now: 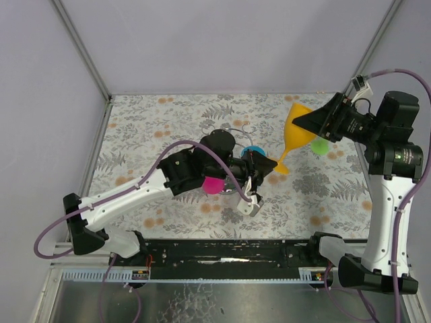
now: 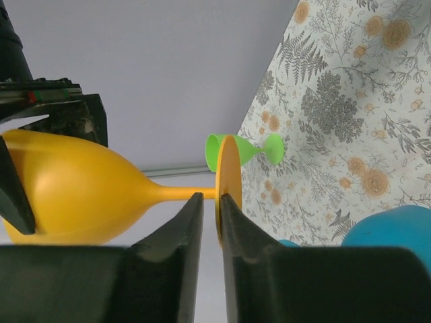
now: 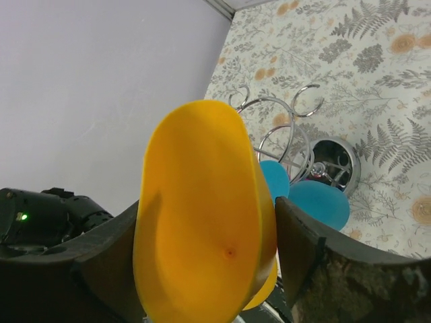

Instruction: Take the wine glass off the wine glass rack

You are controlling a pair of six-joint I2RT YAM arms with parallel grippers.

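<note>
Currently, find the wine glass (image 1: 298, 128) off the wine glass rack (image 3: 339, 156): held above the table (image 1: 168, 114), to the right of the rack and apart from its wire ring. Note the attitude: tipped well over, yellow bowl uppermost, round foot lowest, thin stem between.

Check the right gripper (image 3: 205, 222): clamped on the bowl, fingers (image 3: 310, 256) against both flanks, with the bowl filling the whole gap in the right wrist view.

Check the left gripper (image 2: 210, 200): turned on its side at the level of the foot, fingers (image 2: 182, 242) drawn almost together, with the rim of the foot in the narrow slit and a sliver of daylight beside it. Impossible to tell a firm pinch from a loose one in so close a view.

See the rack mostly covered by the left arm in the top view; see its wire ring, thin pole and shiny round base plainly in the right wrist view. Find two blue glasses (image 3: 322, 205) at the rack, below the ring. Find a pink glass (image 1: 214, 185) under the left forearm, close to the rack. Find a green glass (image 1: 320, 145) standing on the table beyond the yellow foot, below the right gripper in the top view and apart from both grippers.
</note>
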